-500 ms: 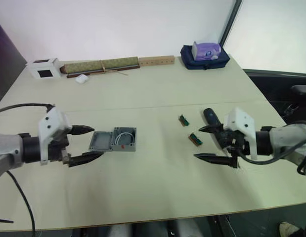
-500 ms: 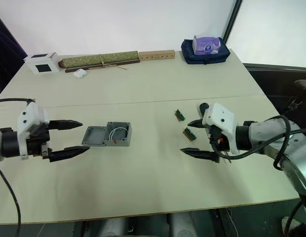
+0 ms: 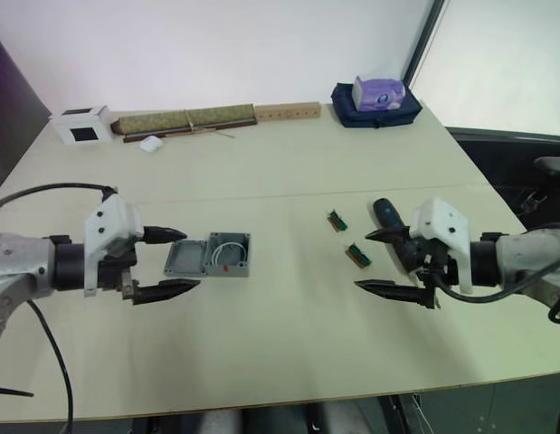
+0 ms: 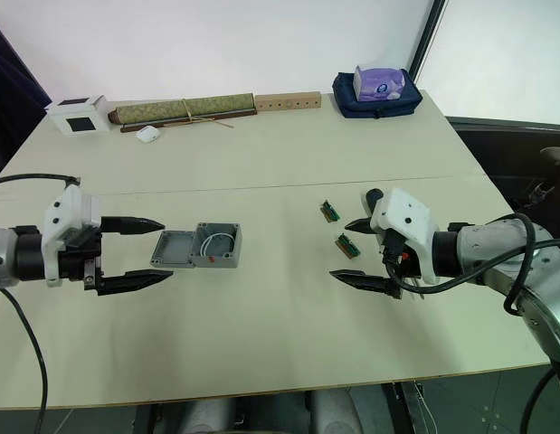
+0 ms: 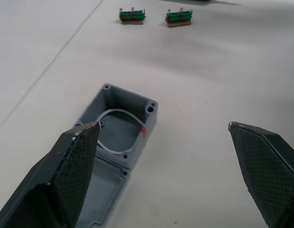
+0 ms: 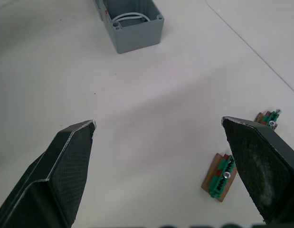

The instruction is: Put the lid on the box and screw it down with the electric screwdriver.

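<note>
- The box [image 3: 229,254] sits open on the bench [image 3: 289,172], in its left half, between the middle seam and the near edge; white wire loops inside it and a red part shows at one inner wall.
- The lid [image 3: 184,259] lies flat on the bench, touching the box's left side, inner face up.
- The left end effector [image 3: 174,263] hovers at the lid's left end with its two black fingers spread wide, one finger [image 3: 162,235] reaching the lid's far left corner, the other finger [image 3: 167,290] off its near left corner; it grips nothing.
- In the left wrist view the box [image 5: 120,124] and the lid [image 5: 97,192] lie between and just past the spread fingers.
- The electric screwdriver [image 3: 385,215] lies on the bench in the right half, partly hidden behind the right arm's white housing.
- The right end effector [image 3: 379,262] hangs over the bench toward the right edge, fingers apart and empty, pointing toward the box and well apart from it.
- Two small green circuit boards [image 3: 336,221] and [image 3: 357,255] lie just left of the screwdriver.
- Along the far edge stand a white box with a black square [image 3: 80,126], a long green roll [image 3: 185,120], a wooden block [image 3: 287,111] and a dark blue pouch [image 3: 376,109] with a purple tissue pack [image 3: 377,91] on it.
- A small white object [image 3: 150,144] lies just in front of the roll.
</note>
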Robot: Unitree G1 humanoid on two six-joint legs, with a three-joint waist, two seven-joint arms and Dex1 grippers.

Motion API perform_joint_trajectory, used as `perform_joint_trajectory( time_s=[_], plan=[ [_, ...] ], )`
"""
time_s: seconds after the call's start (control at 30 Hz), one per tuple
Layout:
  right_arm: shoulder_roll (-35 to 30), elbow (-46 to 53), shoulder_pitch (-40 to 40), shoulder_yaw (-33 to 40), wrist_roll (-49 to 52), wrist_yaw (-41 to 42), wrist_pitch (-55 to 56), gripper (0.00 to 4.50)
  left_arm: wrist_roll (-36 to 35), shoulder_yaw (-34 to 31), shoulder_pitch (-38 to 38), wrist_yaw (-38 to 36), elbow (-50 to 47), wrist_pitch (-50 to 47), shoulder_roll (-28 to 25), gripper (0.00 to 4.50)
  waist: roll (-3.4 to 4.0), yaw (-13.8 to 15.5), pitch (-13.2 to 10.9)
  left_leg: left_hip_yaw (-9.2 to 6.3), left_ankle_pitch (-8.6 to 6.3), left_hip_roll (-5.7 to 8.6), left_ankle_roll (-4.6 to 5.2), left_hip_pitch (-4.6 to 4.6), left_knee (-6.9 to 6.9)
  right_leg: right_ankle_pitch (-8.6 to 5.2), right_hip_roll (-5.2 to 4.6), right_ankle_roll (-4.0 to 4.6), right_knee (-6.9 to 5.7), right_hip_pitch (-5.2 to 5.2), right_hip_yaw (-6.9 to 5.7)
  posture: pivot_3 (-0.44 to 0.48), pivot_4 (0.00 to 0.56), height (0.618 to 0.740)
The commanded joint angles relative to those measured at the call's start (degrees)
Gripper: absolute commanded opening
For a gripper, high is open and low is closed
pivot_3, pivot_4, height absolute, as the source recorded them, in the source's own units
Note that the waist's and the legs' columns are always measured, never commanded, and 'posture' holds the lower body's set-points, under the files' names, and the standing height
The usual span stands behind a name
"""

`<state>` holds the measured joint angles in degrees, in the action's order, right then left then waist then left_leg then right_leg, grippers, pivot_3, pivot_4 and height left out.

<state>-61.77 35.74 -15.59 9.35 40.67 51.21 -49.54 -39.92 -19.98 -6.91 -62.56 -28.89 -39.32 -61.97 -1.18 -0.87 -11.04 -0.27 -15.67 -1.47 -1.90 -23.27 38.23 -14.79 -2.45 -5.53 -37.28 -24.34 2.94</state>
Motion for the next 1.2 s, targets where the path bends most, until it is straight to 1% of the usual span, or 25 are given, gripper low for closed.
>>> perform_joint_trajectory(
  time_s=[0.03, 0.3, 0.53, 0.63, 0.7, 0.83, 0.9, 1.1, 1.2],
  plan=[
    [0.35, 1.59, 0.00, 1.90, 0.08, -1.01, 0.81, 4.50, 1.05, 1.10, -1.26, -0.21, 0.56, 1.31, -0.66, 4.42, 0.00, 0.01, 0.00, 0.00, 0.00, 0.00, 0.00, 0.00, 0.00, 0.00, 0.00, 0.00, 0.00, 0.00, 0.00, 0.000, 0.150, 0.740],
    [0.51, 3.25, 0.51, 1.64, 0.50, -2.50, 0.32, 4.50, 3.33, 3.66, -3.03, -2.14, 2.94, 3.53, -1.28, 4.42, 0.00, 0.03, 0.00, -0.01, 0.00, 0.00, 0.00, -0.01, 0.00, 0.00, 0.00, 0.00, 0.00, 0.00, 0.00, 0.000, 0.150, 0.740],
    [0.76, 4.79, 1.14, 2.34, 1.21, -4.53, -0.43, 4.50, 7.24, 8.45, -6.84, -5.11, 7.42, 7.50, -1.83, 4.42, 0.00, 0.06, 0.00, 0.00, 0.00, 0.00, 0.00, -0.01, 0.00, 0.00, 0.00, 0.00, 0.01, 0.00, 0.00, 0.000, 0.150, 0.740],
    [1.12, 5.49, 1.51, 2.23, 1.28, -5.49, -0.41, 4.50, 11.56, 14.64, -12.85, -9.13, 12.61, 12.57, -1.52, 4.42, -0.01, 0.26, 0.01, -0.02, 0.00, 0.01, 0.00, -0.02, 0.00, 0.00, 0.02, 0.00, 0.01, 0.00, -0.01, 0.000, 0.150, 0.740],
    [1.60, 5.91, 1.28, 1.67, 1.15, -6.37, -0.46, 4.50, 14.16, 18.84, -17.42, -12.10, 16.86, 15.41, -0.42, 4.42, -0.01, 0.27, 0.01, -0.03, 0.00, 0.02, 0.00, -0.02, 0.02, 0.00, 0.02, 0.00, 0.01, 0.01, -0.01, 0.000, 0.150, 0.740],
    [2.68, 7.40, 1.83, 1.22, 0.86, -7.86, -0.24, 4.50, 20.57, 27.43, -28.07, -19.37, 27.93, 22.67, 3.48, 4.42, -0.01, 0.20, 0.01, -0.01, 0.00, 0.05, 0.00, -0.04, 0.03, 0.01, 0.04, -0.01, 0.02, 0.01, 0.00, 0.000, 0.150, 0.740],
    [3.35, 8.26, 2.26, 1.14, 1.13, -8.74, -0.30, 4.50, 23.16, 30.57, -33.24, -22.84, 33.71, 26.09, 5.88, 4.42, -0.02, 0.21, 0.01, -0.01, 0.00, 0.05, 0.00, -0.05, 0.03, 0.01, 0.04, -0.01, 0.02, 0.01, 0.00, 0.000, 0.150, 0.740],
    [4.23, 8.99, 1.28, 0.08, 1.26, -10.56, -1.14, 4.50, 27.48, 34.75, -40.42, -29.57, 44.92, 34.61, 9.37, 4.42, -0.02, -0.17, 0.01, -0.02, 0.00, 0.03, 0.00, -0.06, 0.04, 0.01, 0.07, -0.02, 0.01, 0.00, 0.02, 0.000, 0.150, 0.740],
    [4.89, 9.46, 0.48, -0.75, 1.27, -11.57, -1.46, 4.50, 29.59, 41.68, -44.33, -29.94, 52.15, 43.22, 9.83, 4.42, -0.02, 0.05, 0.01, -0.06, 0.00, 0.03, 0.00, -0.06, 0.04, 0.01, 0.08, -0.02, -0.04, -0.01, 0.01, 0.000, 0.150, 0.740]
  ],
)
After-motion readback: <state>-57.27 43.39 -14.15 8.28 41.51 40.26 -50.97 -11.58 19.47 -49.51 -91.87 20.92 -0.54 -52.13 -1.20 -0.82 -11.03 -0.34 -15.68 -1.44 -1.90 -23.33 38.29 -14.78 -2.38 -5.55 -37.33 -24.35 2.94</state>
